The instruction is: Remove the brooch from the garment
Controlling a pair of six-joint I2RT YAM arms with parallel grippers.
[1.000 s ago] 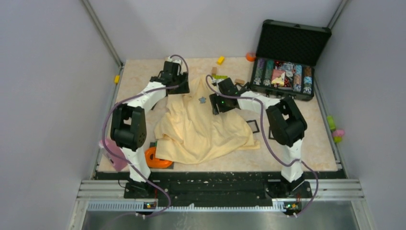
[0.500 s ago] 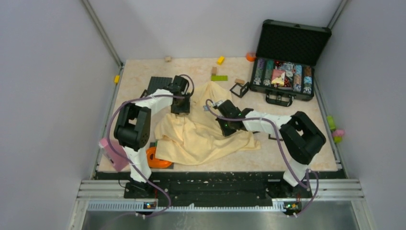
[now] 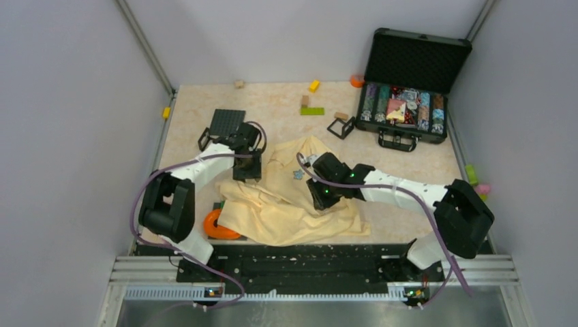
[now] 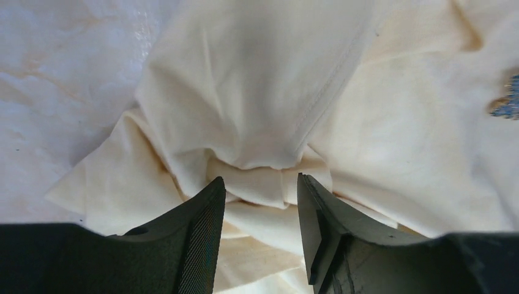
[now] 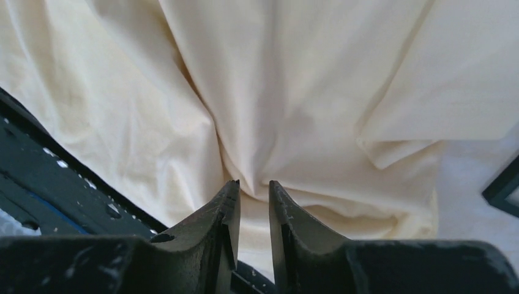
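Clearly neither gripper is on the brooch [image 3: 298, 175], which sits near the middle of the garment [image 3: 286, 211], between them. The left gripper [image 4: 260, 199] straddles a bunched fold at the garment's left edge with jaws partly apart, the right gripper [image 5: 254, 196] has jaws almost together at a ridge toward its right side, and I cannot tell whether either bites; tugging these folds could roll cloth over the brooch and hide it. Beyond the garment's far right corner, the open case [image 3: 416, 61] holds rows of coloured chips [image 3: 375, 102].

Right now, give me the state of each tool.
Left tool: straddles a bunched garment fold; grip cannot be told.
Right tool: almost shut at a garment fold; grip cannot be told.
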